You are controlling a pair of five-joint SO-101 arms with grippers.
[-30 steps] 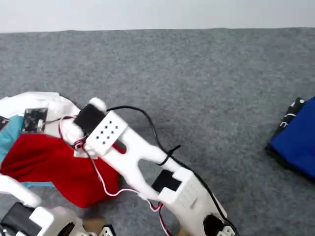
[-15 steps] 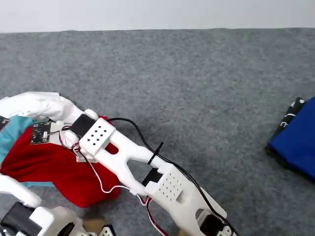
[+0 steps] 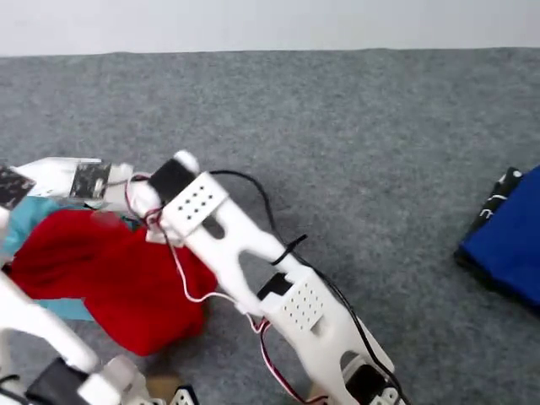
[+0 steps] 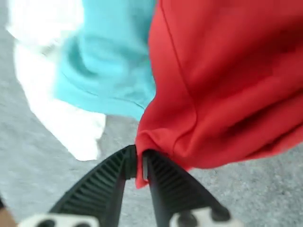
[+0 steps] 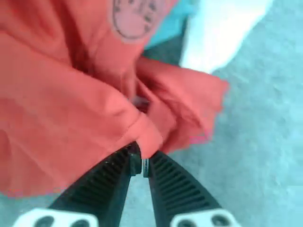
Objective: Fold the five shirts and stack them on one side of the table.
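Observation:
A red shirt [image 3: 118, 270] lies bunched at the table's left, over a teal shirt [image 3: 29, 215] and a white one. My left gripper [image 4: 138, 165] is shut on a corner of the red shirt [image 4: 227, 71], with the teal shirt [image 4: 109, 52] and the white shirt [image 4: 57, 104] beyond it. My right gripper [image 5: 141, 160] is shut on a fold of the red shirt [image 5: 61, 104]; white cloth [image 5: 222, 33] shows past it. From above, the right arm [image 3: 245, 253] stretches from the near edge to the shirt's far edge.
A folded blue shirt [image 3: 510, 240] rests at the table's right edge on something black [image 3: 499, 192]. Grey carpet-like table surface [image 3: 354, 135] spreads open across the middle and back. The left arm [image 3: 38, 325] rises at the near left corner.
The right arm dipped onto the red shirt, then closed on the cloth. The left arm rose at the near left, and the red shirt still lies bunched between them.

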